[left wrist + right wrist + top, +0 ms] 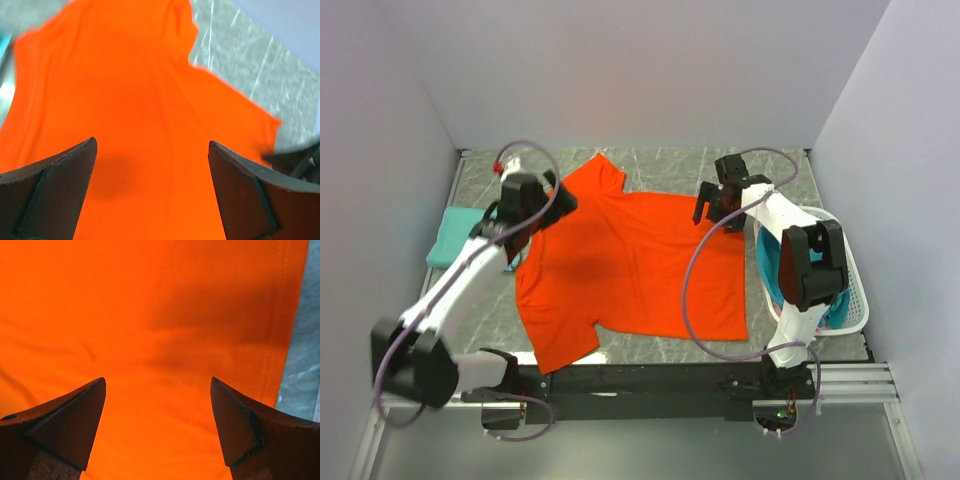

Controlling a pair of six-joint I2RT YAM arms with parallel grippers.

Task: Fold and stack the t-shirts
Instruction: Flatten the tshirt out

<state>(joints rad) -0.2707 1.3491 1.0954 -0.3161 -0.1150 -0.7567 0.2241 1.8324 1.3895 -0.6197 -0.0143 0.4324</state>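
A bright orange-red t-shirt (630,265) lies spread flat across the middle of the table, one sleeve pointing to the far side and one to the near edge. My left gripper (520,232) hovers over its left edge, open, with only orange cloth (125,90) showing between the fingers (152,141). Above the shirt's far right corner hangs my right gripper (713,208), also open and holding nothing (158,379); the shirt's hem (280,340) runs along the right of that view. A folded teal t-shirt (455,235) rests at the left wall.
A white lattice basket (852,300) stands at the right edge with teal cloth (770,278) inside, partly hidden by the right arm. Grey marble tabletop (770,170) shows around the shirt. Walls close in on the left, back and right.
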